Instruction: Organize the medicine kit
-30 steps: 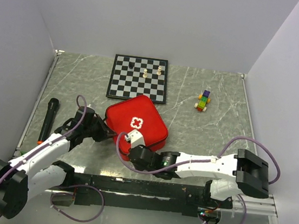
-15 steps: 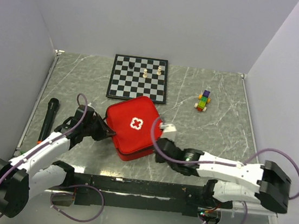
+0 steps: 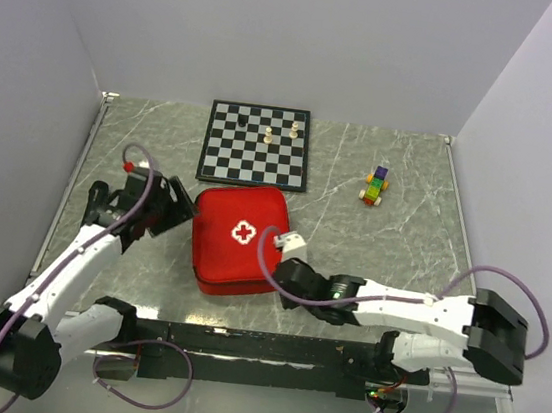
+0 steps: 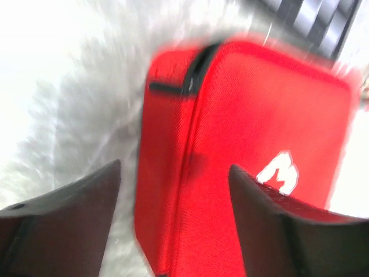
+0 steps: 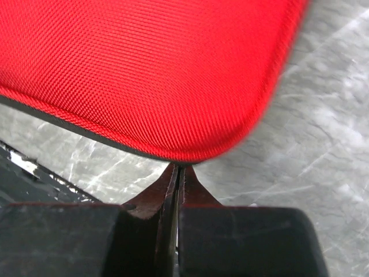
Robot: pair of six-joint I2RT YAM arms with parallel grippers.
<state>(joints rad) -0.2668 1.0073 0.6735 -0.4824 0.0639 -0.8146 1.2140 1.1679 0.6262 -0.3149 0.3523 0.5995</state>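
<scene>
– Currently, where is the medicine kit [image 3: 224,261] located?
– It lies flat on the grey marbled table [image 3: 403,242], zipped shut, with its white cross [image 3: 243,233] facing up. Its far edge sits just beside the near edge of the chessboard [image 3: 254,158]. The kit lies between the 2 grippers.
– State of the left gripper [image 3: 183,212]?
– Spread. The left wrist view is blurred, but both fingers [image 4: 69,219] stand well apart and nothing is held between them. The kit's left side, with its black zipper [image 4: 196,66], fills the view beyond the fingertips. From above, the gripper is just beside the kit's left edge; contact cannot be confirmed.
– State of the right gripper [image 3: 281,273]?
– Pressed together. In the right wrist view the 2 fingers [image 5: 153,193] meet with no visible gap, and their tips sit at the rounded near right corner of the kit, against its dark rim. Whether a thin part of the rim is caught between them cannot be told.
– Other items on the table?
– 3 chess pieces stand on the far rows of the chessboard: 1 black piece [image 3: 243,120] and 2 pale pieces [image 3: 269,135]. A small multicoloured block toy [image 3: 375,186] lies to the right, well apart from the kit.
</scene>
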